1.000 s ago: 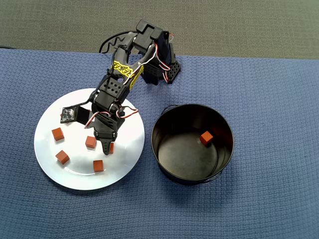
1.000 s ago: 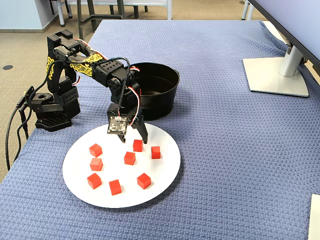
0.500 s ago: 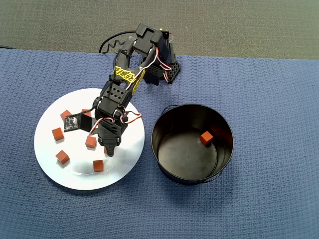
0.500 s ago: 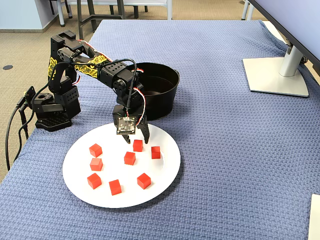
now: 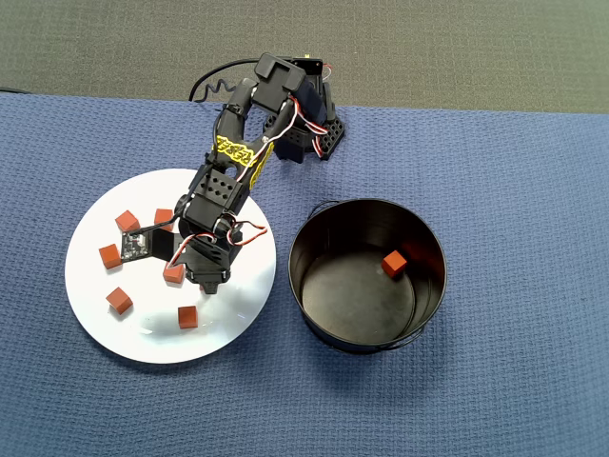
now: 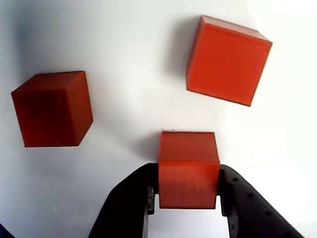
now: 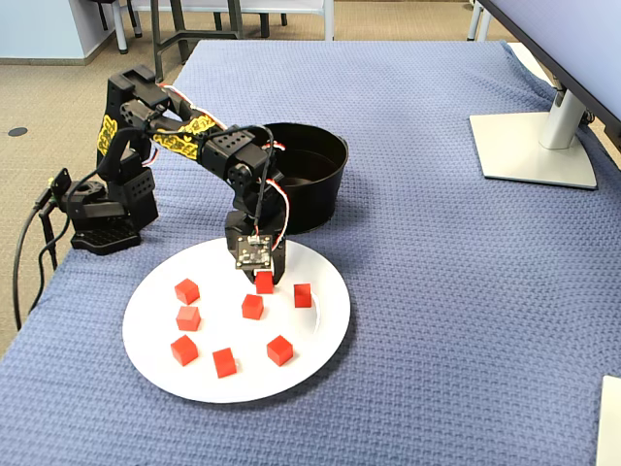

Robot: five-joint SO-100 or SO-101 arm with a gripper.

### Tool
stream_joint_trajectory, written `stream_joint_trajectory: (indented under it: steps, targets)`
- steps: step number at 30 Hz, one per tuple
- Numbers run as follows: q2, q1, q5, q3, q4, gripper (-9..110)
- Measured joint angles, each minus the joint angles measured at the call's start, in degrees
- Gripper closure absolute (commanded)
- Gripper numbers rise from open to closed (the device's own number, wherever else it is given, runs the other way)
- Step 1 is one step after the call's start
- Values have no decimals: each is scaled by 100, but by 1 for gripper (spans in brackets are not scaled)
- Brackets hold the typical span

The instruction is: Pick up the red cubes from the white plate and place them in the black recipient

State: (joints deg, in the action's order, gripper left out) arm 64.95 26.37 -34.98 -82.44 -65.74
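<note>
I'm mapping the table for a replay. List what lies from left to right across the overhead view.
White plate with loose red cubes, then the pincer around one cube on the plate, then the black pot, with a single red cube inside it toward its right.

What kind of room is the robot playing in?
Probably an office or lab. A monitor stand sits on the table's blue cloth, chair legs stand on carpet behind, and the robot arm is set up there.
</note>
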Motion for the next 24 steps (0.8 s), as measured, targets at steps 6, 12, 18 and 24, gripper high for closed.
stream_joint_trajectory:
  steps: [6, 12, 18, 24]
  targets:
    - [352, 0, -79, -149, 0, 102]
    - [2030, -9, 149, -352, -343, 102]
    - [3463, -554, 721, -229, -896, 102]
    - [4280, -1767, 1415, -439, -870, 102]
